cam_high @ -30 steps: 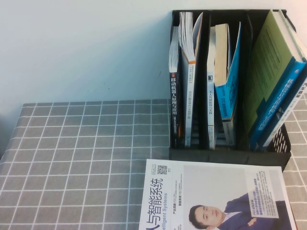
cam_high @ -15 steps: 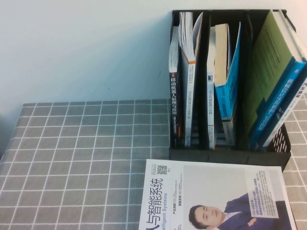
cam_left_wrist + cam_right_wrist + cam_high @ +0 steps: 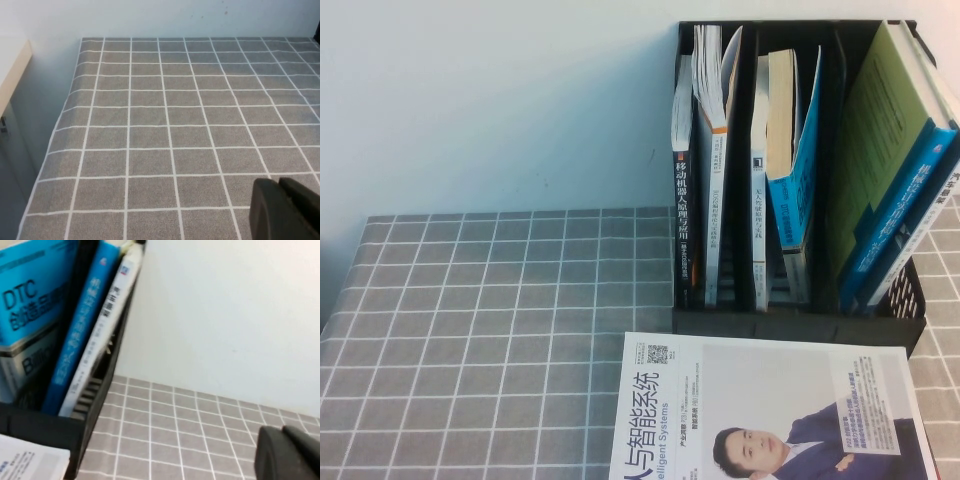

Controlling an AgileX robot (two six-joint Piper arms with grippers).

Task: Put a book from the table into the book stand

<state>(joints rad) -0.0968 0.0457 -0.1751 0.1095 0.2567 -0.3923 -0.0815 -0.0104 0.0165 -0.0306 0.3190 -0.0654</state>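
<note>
The thick yellow-green book (image 3: 882, 140) with a blue band stands in the right compartment of the black book stand (image 3: 800, 318), leaning right against other books. The stand is at the back right of the grey grid-cloth table (image 3: 500, 320). Neither gripper shows in the high view. My left gripper (image 3: 279, 184) is shut and empty over bare cloth (image 3: 170, 115). My right gripper (image 3: 283, 431) is shut and empty, low over the cloth beside the stand's mesh side (image 3: 92, 390). Blue and white book spines (image 3: 80, 330) show in that rack.
A white book picturing a suited man (image 3: 760, 410) lies flat on the table just in front of the stand. The left and middle compartments hold several upright books (image 3: 715, 160), including a blue-covered one (image 3: 800, 170). A pale wall (image 3: 500, 100) stands behind the table.
</note>
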